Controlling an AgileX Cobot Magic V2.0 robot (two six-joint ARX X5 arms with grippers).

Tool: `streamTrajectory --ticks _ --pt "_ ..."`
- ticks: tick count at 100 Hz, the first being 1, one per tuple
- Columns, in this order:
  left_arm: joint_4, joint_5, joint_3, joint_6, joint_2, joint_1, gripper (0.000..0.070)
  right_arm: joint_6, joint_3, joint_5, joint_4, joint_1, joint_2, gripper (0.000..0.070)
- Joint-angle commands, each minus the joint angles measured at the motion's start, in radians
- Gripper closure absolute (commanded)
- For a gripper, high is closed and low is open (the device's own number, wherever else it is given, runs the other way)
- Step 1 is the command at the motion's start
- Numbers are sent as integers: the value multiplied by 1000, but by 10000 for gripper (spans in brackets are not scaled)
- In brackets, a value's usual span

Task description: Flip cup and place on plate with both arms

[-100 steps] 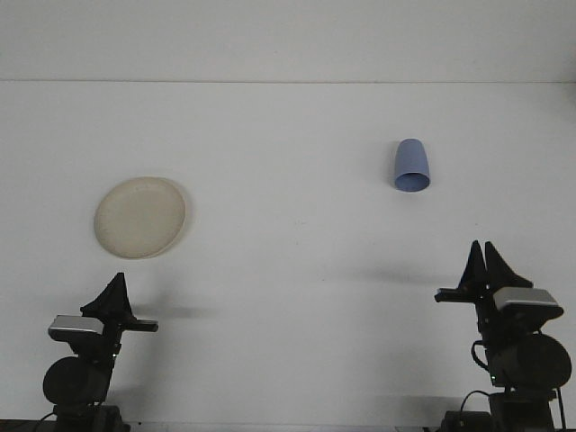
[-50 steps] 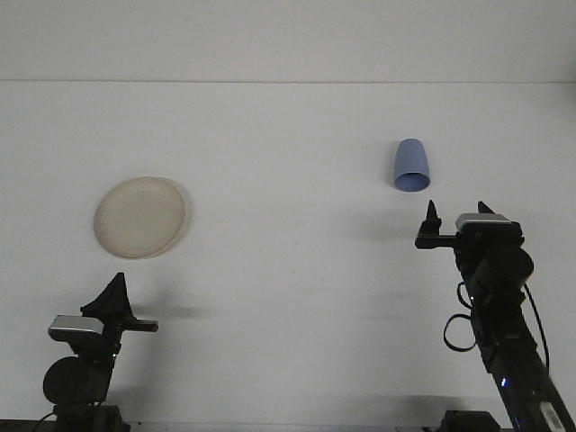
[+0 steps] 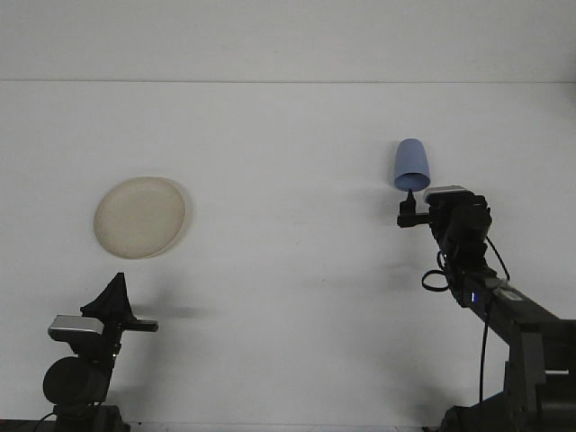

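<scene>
A blue cup (image 3: 411, 166) rests on the white table (image 3: 288, 297) at the right rear, its wider end towards me. My right gripper (image 3: 429, 200) is open, stretched out just in front of the cup. Its left fingertip (image 3: 408, 197) is close below the cup's rim; the wrist body hides the other finger. A cream plate (image 3: 140, 216) lies flat at the left. My left gripper (image 3: 115, 290) is shut and empty near the front edge, a little short of the plate.
The table's back edge (image 3: 288, 82) meets a pale wall. Bare white tabletop lies between plate and cup. The right arm's links and cables (image 3: 490, 301) reach in from the front right corner.
My right arm has extended forward and slightly left from the front edge to just short of the cup, and its fingers opened on the way. The left arm, plate and cup have not moved.
</scene>
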Motion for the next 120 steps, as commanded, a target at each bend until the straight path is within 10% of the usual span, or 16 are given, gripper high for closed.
streamTrajectory --ticks 1,48,75,120 --pt "11 -3 -19 -2 -1 1 687 -40 62 2 16 -5 72 59" --pt "11 -3 -19 -2 -1 1 687 -91 337 0 12 -47 361 133" --pt "11 -3 -19 -2 -1 1 687 -94 364 -85 13 -46 393 700" --pt "11 -3 -19 -2 -1 1 687 7 364 -129 -77 -56 232 700"
